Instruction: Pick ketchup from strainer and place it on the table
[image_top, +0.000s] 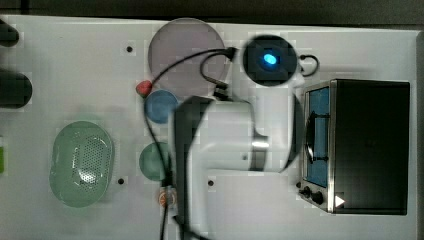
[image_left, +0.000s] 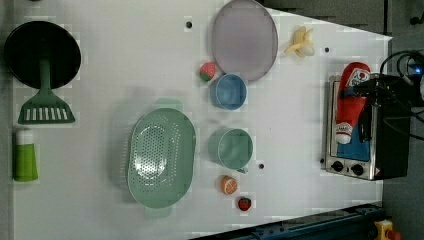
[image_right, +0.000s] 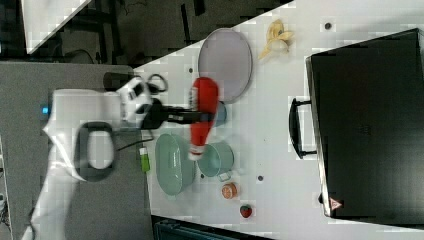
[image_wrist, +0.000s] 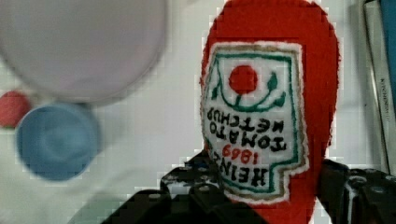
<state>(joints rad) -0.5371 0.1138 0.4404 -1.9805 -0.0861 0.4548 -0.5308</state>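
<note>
My gripper (image_right: 202, 116) is shut on the ketchup (image_right: 204, 112), a red squeeze bottle with a white label, and holds it in the air by its middle. The wrist view has the ketchup (image_wrist: 271, 116) between my two dark fingers (image_wrist: 338, 184), above the table (image_wrist: 154, 121). In the left view the ketchup (image_left: 351, 100) hangs in front of the oven with my gripper (image_left: 364, 91) on it. The pale green strainer (image_left: 160, 157) (image_top: 80, 162) (image_right: 172, 165) lies empty on the white table (image_left: 125, 60), apart from the bottle. My arm covers the bottle in the top view.
A black toaster oven (image_top: 370, 145) stands at the top view's right. A lilac plate (image_left: 244, 40), a blue cup (image_left: 228, 91) and a green cup (image_left: 231, 148) sit beside the strainer. A banana (image_left: 301, 41), an orange slice (image_left: 229, 185) and strawberries lie about. A spatula (image_left: 45, 107) lies at the left view's left.
</note>
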